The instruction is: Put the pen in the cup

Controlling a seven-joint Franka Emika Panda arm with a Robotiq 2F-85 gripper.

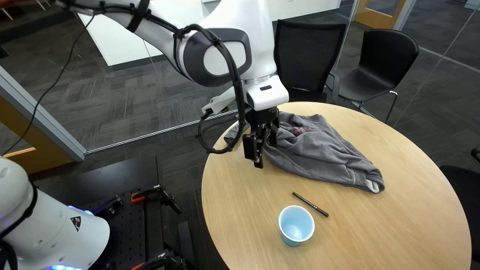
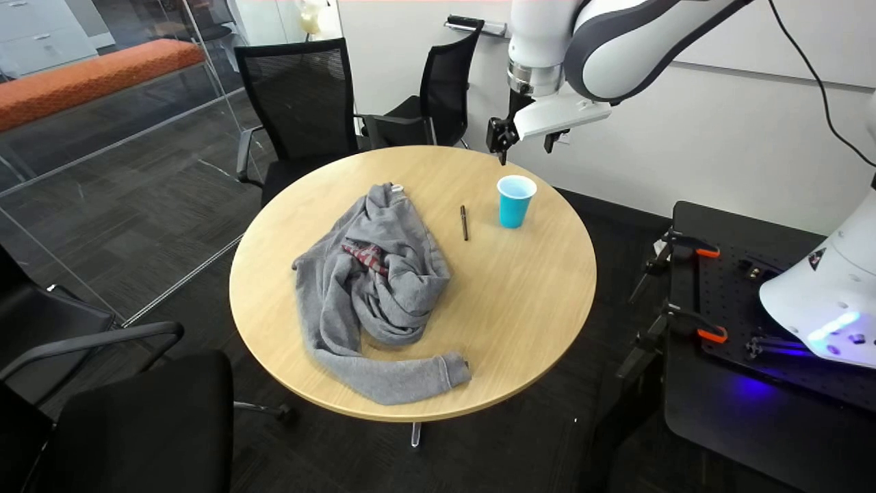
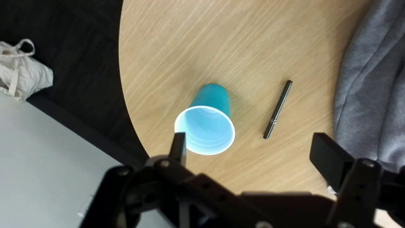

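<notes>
We put this at the approach step, nothing picked up: the pen (image 3: 277, 109) lies flat and loose near the cup (image 3: 208, 126), not touching it, on the side toward the cloth (image 1: 322, 161). Cup upright, mouth uncovered, no pen inside. Gripper (image 3: 249, 137) holding nothing, its fingers (image 3: 329, 155) spread wide; in both exterior views it hangs raised, off to one side of the cup. Next, in our judgement: bring the gripper round to the cup's cloth side, centre it on the pen, then lower. In the wrist view the pen runs roughly across the line on which the fingers would close, a little slanted, so a slight turn of the wrist should square the grip. We would watch the finger nearer the cup on the way down; a nudge could shift it. After the pinch we expect a lift above the cup's rim, then a tilt to bring the pen end-down over the mouth.
</notes>
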